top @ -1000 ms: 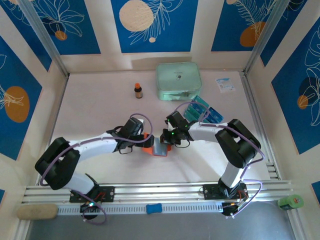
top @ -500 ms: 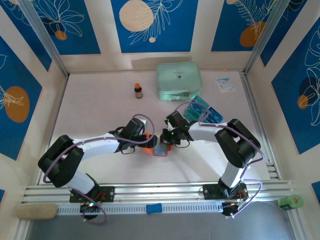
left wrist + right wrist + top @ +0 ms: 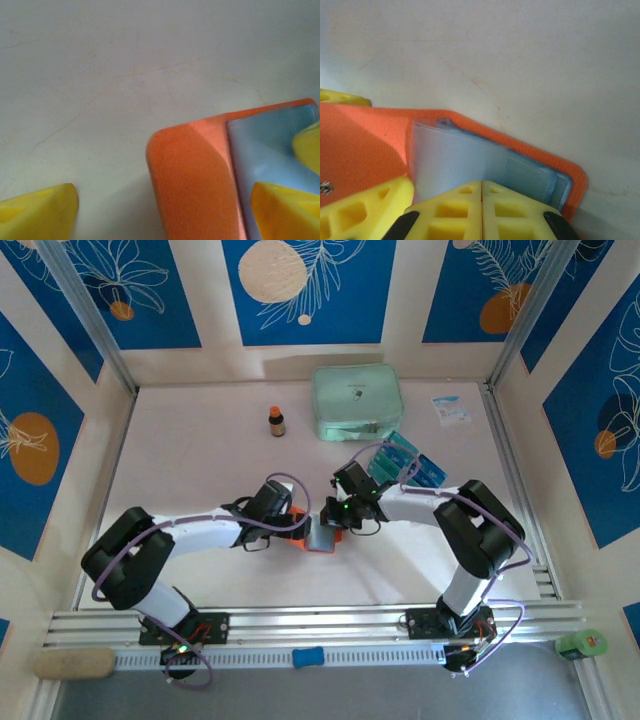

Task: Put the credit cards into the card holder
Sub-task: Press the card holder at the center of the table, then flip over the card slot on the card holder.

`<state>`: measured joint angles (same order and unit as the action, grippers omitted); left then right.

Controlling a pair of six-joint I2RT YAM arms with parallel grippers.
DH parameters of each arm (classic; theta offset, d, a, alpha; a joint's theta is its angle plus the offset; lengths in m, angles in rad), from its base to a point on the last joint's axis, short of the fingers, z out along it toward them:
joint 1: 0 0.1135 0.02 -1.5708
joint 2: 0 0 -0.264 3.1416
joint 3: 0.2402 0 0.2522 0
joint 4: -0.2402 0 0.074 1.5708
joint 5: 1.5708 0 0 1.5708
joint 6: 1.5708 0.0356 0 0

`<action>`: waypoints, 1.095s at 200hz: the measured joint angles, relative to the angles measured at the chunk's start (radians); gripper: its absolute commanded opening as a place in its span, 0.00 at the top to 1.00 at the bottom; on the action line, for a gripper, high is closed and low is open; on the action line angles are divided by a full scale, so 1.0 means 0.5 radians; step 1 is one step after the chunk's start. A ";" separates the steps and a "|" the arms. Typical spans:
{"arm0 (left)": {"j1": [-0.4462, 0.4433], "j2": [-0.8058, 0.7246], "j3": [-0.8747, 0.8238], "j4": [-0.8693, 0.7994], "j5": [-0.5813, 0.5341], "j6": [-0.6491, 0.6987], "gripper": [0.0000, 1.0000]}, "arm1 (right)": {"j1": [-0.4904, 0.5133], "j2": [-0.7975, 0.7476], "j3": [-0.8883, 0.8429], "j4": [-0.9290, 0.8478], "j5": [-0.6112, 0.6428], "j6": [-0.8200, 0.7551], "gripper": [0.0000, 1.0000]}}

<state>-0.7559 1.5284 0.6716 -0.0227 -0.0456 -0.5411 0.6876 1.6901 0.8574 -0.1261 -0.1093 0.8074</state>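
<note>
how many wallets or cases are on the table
2. The mint-green zip case sits at the back of the table, right of the small bottle. The orange card holder lies near the middle, partly covered. Others could be hidden.

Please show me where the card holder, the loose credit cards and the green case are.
card holder (image 3: 190,190): left wrist view, orange outer flap.
credit cards (image 3: 428,471): top view, rightmost card of the group.
green case (image 3: 357,400): top view, middle of its lid.

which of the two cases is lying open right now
The small orange card holder at the front: it lies spread open, pale blue pockets showing. The larger mint-green zip case behind it is closed.
</note>
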 measured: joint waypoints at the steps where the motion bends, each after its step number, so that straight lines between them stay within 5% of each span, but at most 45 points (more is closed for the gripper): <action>1: 0.000 0.000 0.000 0.001 0.000 0.000 0.15 | 0.000 -0.005 0.000 -0.002 0.001 -0.001 0.84; 58: 0.000 0.011 -0.012 0.018 -0.037 -0.001 0.17 | 0.000 -0.165 -0.019 -0.020 0.039 0.034 0.75; 108: -0.018 -0.030 -0.012 0.003 -0.011 -0.008 0.00 | 0.000 -0.179 -0.086 -0.060 0.066 0.033 0.81; 219: -0.055 -0.454 0.249 -0.191 0.114 -0.157 0.00 | -0.107 -0.366 -0.165 -0.124 0.114 0.026 0.90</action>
<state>-0.7834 1.3014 0.7959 -0.1181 0.0113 -0.6197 0.6342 1.5070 0.7750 -0.1883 -0.0521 0.8204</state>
